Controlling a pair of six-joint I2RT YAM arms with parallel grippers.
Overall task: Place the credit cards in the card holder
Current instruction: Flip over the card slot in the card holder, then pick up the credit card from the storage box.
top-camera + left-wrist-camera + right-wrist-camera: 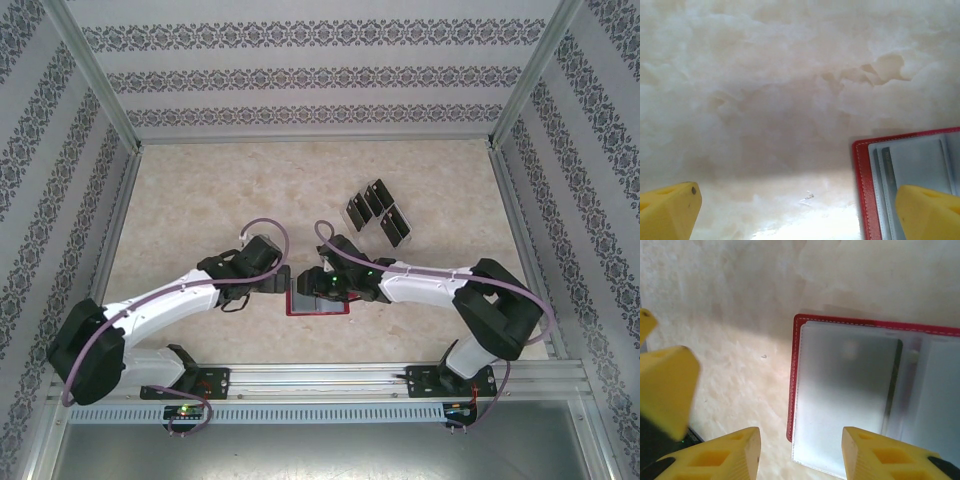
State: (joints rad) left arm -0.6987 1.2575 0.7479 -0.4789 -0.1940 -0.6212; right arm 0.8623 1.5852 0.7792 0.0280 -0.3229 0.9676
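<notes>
The red card holder (318,312) lies spread open on the table (200,190), grey pockets up. The left gripper (797,200) hangs at the holder's edge nearest the left arm, jaws flung wide, one finger over the pockets. The right gripper (800,440) sits above a corner of the holder, jaws half apart and gripping nothing (as far as I can see). The black credit cards (378,212) lie clustered well beyond the holder, farther from the arms.

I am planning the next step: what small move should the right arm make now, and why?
Probably lift the right gripper and swing it toward the loose credit cards: its jaws stand open and empty above the card holder, and the left gripper, wide open, straddles the holder's edge.
</notes>
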